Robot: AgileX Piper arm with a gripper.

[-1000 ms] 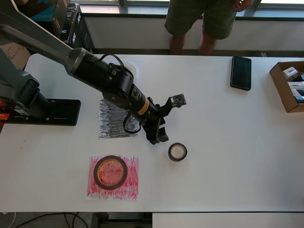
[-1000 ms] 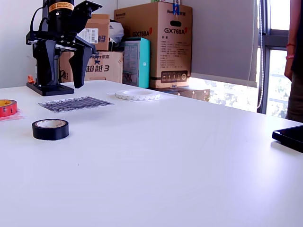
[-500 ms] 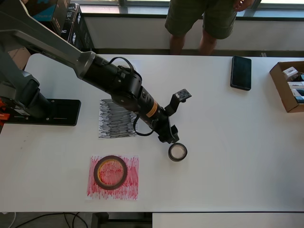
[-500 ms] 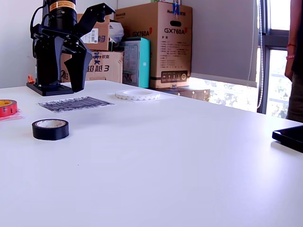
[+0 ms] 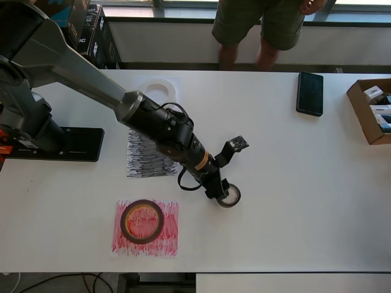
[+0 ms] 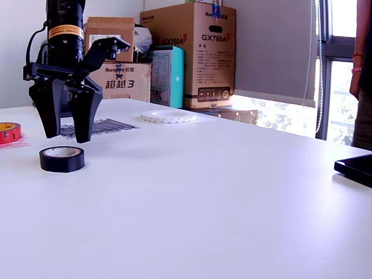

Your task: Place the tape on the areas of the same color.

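The small black roll (image 5: 230, 196) lies flat on the white table, apart from all sheets; it also shows in the exterior view (image 6: 61, 158). My gripper (image 5: 219, 188) is open and hangs just above it, fingers (image 6: 82, 119) spread over the roll without touching (image 6: 66, 138). The red roll (image 5: 142, 221) lies on the red-scribbled sheet (image 5: 168, 235). The black-scribbled sheet (image 5: 143, 157) is bare beside my arm. The white ring (image 5: 160, 90) lies at the table's far side; the white sheet under it barely shows.
A black phone (image 5: 310, 93) lies at the overhead view's far right, and an open cardboard box (image 5: 361, 113) stands at the right edge. A person (image 5: 259, 24) stands behind the table. The arm's base (image 5: 55, 143) sits at the left. Cardboard boxes (image 6: 195, 52) are stacked behind.
My open gripper has moved from beside the black-scribbled sheet toward the black roll and come down, so that it now hangs right over the roll. The rolls have not moved.
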